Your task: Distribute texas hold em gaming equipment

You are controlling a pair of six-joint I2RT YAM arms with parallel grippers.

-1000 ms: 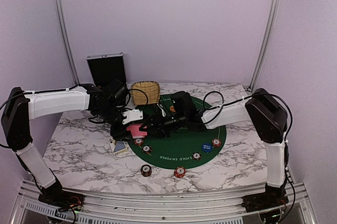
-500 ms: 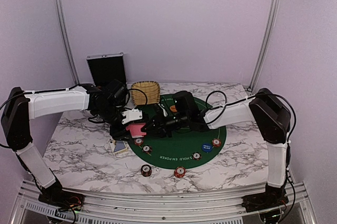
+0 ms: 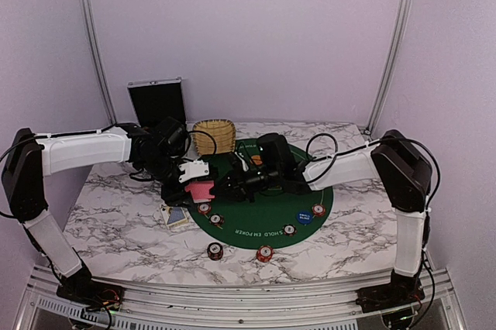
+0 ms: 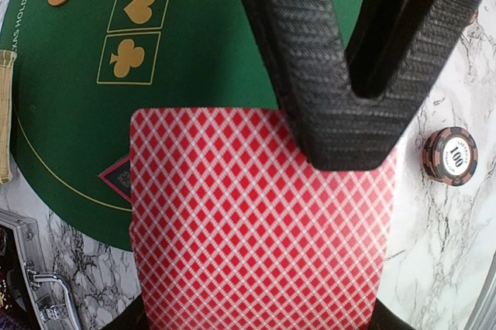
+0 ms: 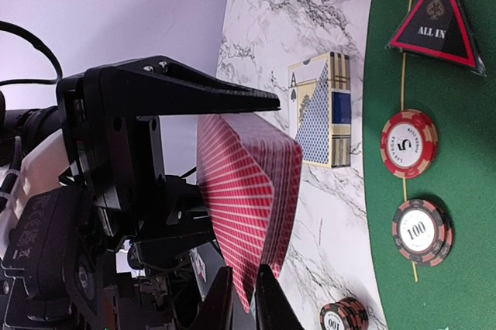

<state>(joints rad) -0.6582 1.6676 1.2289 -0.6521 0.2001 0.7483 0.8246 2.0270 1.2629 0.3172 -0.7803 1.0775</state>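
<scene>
One deck (image 4: pixel 256 221) inside left pincer (image 5: pixel 240 171), maybe right pincer (image 5: pixel 246 303)

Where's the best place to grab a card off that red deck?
On the red deck, probably the outer card's free corner, away from the left gripper, coming in edge-on like the right gripper. The deck is clamped by its long edges and its cards look stepped, so that corner sticks out alone.

"HOLD EM POKER" is printed along the near rim of the green poker mat (image 3: pixel 267 212). Club, heart and diamond signs are boxed in yellow on it. "ALL IN" is marked on the dark triangular marker (image 5: pixel 434 24). "100" is read on one poker chip (image 5: pixel 421 231), and "5" on the neighbouring chip (image 5: pixel 408 144). An "A" with a spade is printed on the card box (image 5: pixel 319 109).
</scene>
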